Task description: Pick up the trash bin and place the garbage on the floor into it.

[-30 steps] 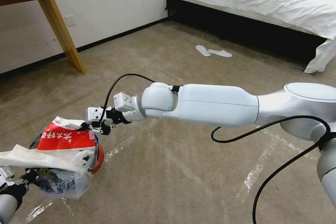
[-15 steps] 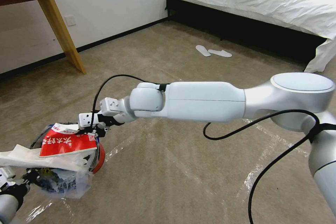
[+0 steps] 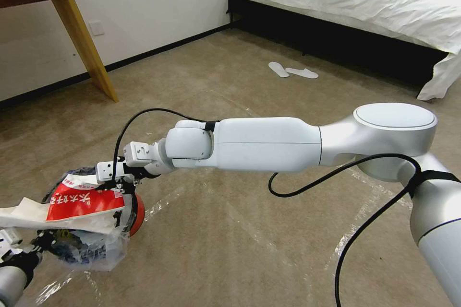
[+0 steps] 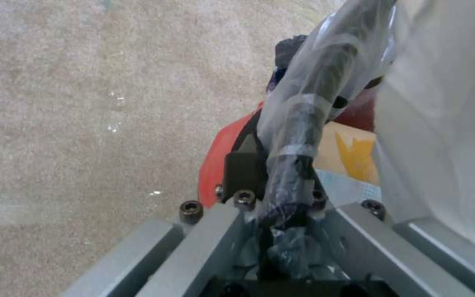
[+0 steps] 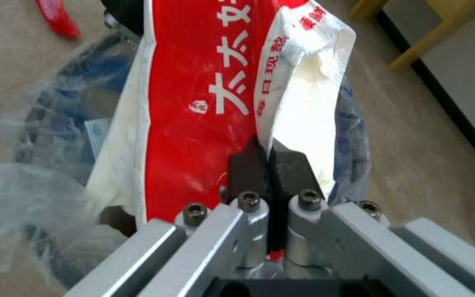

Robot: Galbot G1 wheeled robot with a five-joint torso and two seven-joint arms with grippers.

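The trash bin [image 3: 136,213] is held above the floor [image 3: 249,230] at the robot's lower left, its red wall and clear plastic liner [image 3: 98,254] seen in the head view. The left gripper [image 4: 281,181] is closed on the bin's liner-wrapped rim, the jaws clamped on it. The right arm is stretched across to the bin, and the right gripper [image 5: 270,159] is shut on the edge of a red and white wrapper [image 5: 204,95], jaws together on it. The wrapper [image 3: 84,201] is lying across the bin's mouth. Another red scrap [image 5: 57,17] is seen on the carpet beyond the bin.
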